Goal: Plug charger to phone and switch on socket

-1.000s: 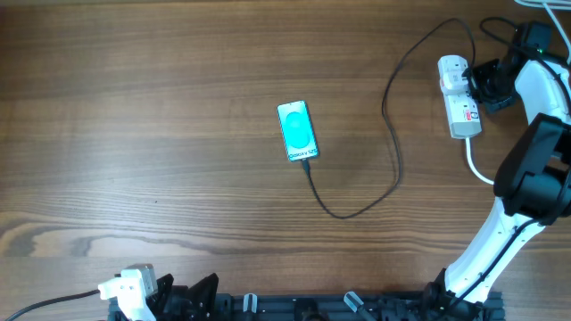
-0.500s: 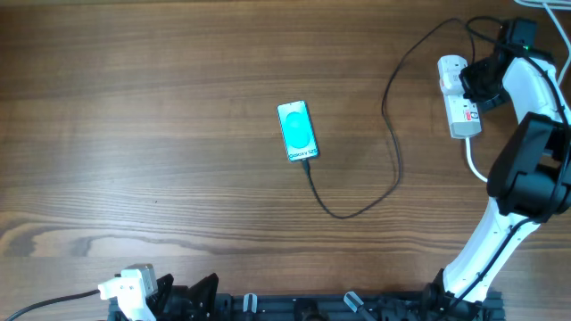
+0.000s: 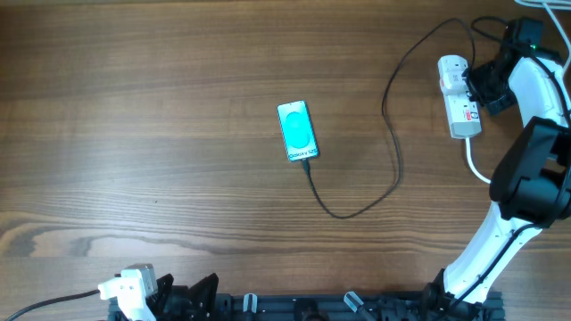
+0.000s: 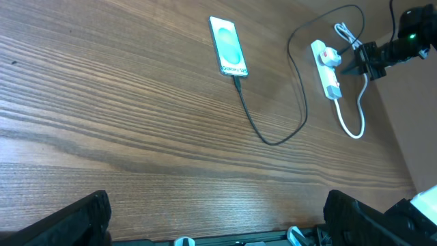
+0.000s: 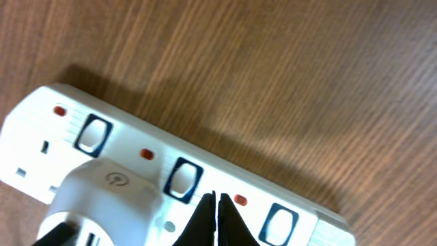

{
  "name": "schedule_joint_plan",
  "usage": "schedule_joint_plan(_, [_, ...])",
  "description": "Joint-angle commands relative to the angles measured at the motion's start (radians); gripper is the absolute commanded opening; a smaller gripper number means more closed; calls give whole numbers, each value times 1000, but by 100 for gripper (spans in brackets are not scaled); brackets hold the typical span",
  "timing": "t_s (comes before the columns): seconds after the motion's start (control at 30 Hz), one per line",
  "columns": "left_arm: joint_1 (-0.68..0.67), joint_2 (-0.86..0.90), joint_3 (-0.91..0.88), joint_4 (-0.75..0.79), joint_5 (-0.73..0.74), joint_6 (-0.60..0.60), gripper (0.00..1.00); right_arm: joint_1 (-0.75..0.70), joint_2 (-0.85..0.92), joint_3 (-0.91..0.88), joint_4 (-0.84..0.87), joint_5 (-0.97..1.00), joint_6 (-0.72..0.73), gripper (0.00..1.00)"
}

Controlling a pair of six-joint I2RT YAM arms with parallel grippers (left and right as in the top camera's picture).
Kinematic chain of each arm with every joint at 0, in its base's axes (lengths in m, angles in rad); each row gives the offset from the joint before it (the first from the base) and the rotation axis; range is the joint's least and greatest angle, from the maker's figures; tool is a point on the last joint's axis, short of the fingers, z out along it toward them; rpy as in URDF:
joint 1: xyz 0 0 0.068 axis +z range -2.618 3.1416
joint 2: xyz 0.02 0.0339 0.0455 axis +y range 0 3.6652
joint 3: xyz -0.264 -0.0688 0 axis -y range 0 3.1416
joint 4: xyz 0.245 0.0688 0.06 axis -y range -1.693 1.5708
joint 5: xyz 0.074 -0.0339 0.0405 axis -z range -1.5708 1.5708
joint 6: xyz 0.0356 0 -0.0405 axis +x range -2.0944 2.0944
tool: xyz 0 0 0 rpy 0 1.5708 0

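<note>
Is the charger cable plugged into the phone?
Looks plugged in: the cable ends right at the bottom edge of the phone.

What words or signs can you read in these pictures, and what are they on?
"Galaxy S25": low on the screen of the phone.
Red print on the socket: too small to read.
A round sign, no letters: on the white plug in the socket.

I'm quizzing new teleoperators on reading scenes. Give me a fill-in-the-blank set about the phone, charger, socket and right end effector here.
The phone screen glows ___.
The charger cable's tip is plugged into the ___.
The socket casing is ___.
The right end effector, over the socket's switches, is ___ (open or shut).
Missing words: turquoise; phone; white; shut.
</note>
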Motion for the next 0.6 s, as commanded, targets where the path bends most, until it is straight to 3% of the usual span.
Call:
schedule_joint_plan(0.0, [1, -4, 0, 3, -10, -2, 100, -2, -31, -11, 21, -55, -12, 5])
schedule_joint_plan(0.4, [1, -4, 0, 3, -10, -2, 100, 34, 91, -25, 64, -58, -10, 5])
schedule_joint_plan(0.57, [1, -4, 0, 3, -10, -2, 100, 28, 52, -13, 19, -10, -13, 4])
